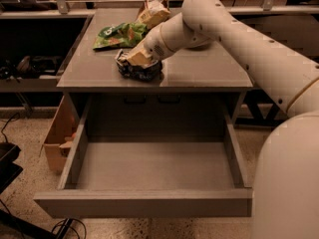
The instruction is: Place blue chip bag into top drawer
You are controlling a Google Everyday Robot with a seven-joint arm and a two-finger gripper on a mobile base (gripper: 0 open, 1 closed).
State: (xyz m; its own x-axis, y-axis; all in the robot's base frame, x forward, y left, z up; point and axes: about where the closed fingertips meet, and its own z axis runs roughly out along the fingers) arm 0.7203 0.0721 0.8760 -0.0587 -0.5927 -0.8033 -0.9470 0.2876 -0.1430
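Setting: dim workroom, speckled floor, shelving behind. Principal surface: grey table, flat top.

Item 1. Top drawer, directly under the table top. It was pulled fully out toward the camera, with the grey bottom bare.

Item 2. Blue chip bag, dark and crumpled. It lay on the table top close to the front edge, left of centre, above the drawer's rear left part. It was not in the drawer.

Item 3. Gripper, at the end of the white arm, which reached in from the right. It was down on the upper left of the blue chip bag and in contact with it. Whether it was clamped on the foil could not be told.

Item 4. Green chip bag, lying flat just behind the blue one and apart from it.

Item 5. Tan bag, at the back of the table beside the arm.

Item 6. Cardboard box, on the floor to the left of the drawer.

Handling note (judgement): the step in hand appeared to be securing the bag. A firm pinch on a raised fold was advisable, since slick foil could slip. The bag should then be lifted straight up clear of the table edge and carried forward without brushing the green bag. It should be lowered over the middle of the drawer bottom and released low.
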